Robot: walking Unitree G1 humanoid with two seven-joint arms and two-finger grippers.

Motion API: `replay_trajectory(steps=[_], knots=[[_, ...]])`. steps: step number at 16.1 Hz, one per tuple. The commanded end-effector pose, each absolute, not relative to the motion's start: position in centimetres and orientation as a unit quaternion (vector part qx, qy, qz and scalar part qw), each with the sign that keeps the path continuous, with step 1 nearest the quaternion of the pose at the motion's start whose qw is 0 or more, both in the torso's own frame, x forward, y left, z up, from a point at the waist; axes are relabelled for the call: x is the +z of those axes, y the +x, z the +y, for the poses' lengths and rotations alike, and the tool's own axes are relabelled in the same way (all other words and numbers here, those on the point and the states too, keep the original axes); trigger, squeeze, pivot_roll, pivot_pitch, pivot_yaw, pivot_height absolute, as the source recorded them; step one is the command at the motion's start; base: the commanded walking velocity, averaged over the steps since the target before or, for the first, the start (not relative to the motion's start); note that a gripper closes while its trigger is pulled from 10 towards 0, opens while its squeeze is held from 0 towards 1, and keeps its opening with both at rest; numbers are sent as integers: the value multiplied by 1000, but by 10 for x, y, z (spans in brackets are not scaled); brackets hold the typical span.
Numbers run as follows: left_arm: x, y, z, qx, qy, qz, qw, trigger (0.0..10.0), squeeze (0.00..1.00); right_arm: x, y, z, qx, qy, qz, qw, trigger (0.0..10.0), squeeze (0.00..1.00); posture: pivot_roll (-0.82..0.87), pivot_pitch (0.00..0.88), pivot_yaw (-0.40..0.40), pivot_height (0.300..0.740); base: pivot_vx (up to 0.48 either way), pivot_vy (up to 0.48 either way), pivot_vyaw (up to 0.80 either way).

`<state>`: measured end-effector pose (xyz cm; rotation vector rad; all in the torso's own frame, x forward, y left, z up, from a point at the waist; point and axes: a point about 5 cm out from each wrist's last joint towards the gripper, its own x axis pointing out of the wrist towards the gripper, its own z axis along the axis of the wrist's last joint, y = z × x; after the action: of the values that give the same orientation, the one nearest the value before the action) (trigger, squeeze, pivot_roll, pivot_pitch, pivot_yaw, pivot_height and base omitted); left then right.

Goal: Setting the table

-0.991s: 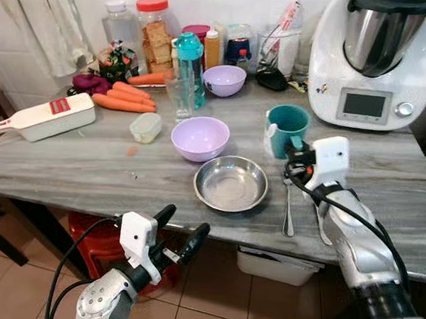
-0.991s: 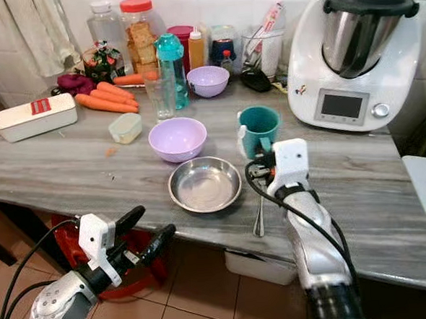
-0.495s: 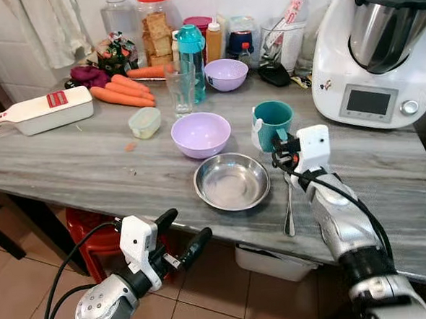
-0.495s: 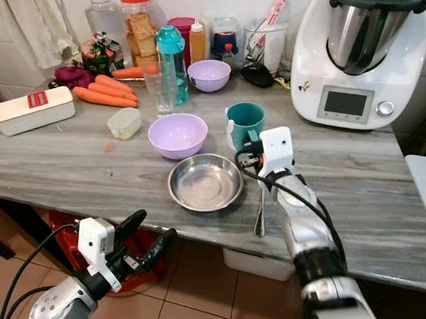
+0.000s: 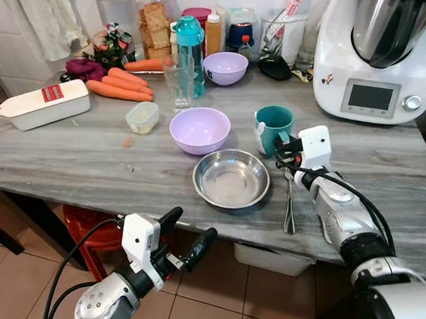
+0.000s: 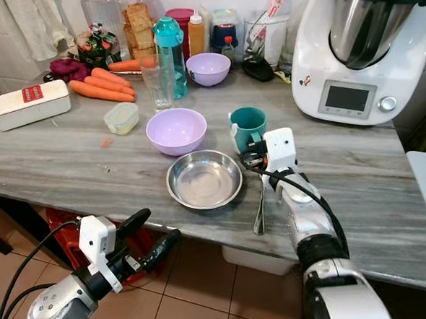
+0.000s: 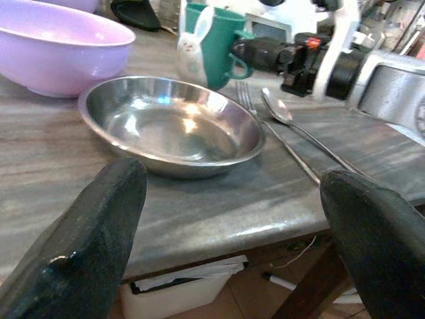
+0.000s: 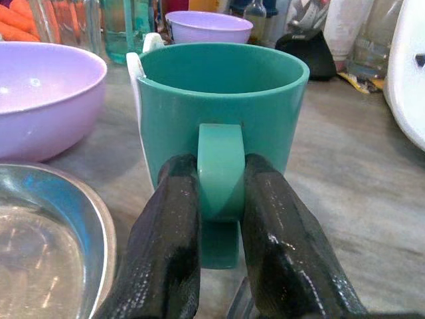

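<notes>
A teal mug (image 5: 275, 127) stands upright on the grey table (image 5: 69, 168), just right of a steel bowl (image 5: 231, 178). My right gripper (image 8: 221, 199) is shut on the mug's handle (image 8: 220, 169), one black finger on each side. A fork (image 5: 288, 198) and a spoon (image 7: 282, 114) lie on the table under my right arm. A purple bowl (image 5: 199, 129) sits behind the steel bowl. My left gripper (image 5: 188, 233) hangs open above the table's front edge, pointing toward the steel bowl (image 7: 169, 126).
A white kitchen machine (image 5: 377, 55) stands at the back right. A second purple bowl (image 5: 226, 67), a glass (image 5: 179, 80), a teal bottle (image 5: 190, 52), jars, carrots (image 5: 118, 89), a small lidded tub (image 5: 142, 117) and a white slicer (image 5: 40, 106) crowd the back left. A red stool (image 5: 94, 224) sits under the table.
My right gripper has moved down, still closed on the mug's handle. The camera has shifted a little. My left arm has stayed put.
</notes>
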<state>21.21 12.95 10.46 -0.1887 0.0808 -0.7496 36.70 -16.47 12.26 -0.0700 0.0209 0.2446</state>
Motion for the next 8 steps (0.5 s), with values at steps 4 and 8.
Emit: replay_trajectory(steps=[4,8], knots=[[112,212,128,-368,-84,36,925,10000,0,125,371,-166,134,-30,1,991,10000,702,71,75,-13,740,0,0,0],[114,215,127,-365,-84,35,926,10000,0,123,370,-159,151,-17,-9,988,10000,1000,72,65,-10,740,0,0,0]])
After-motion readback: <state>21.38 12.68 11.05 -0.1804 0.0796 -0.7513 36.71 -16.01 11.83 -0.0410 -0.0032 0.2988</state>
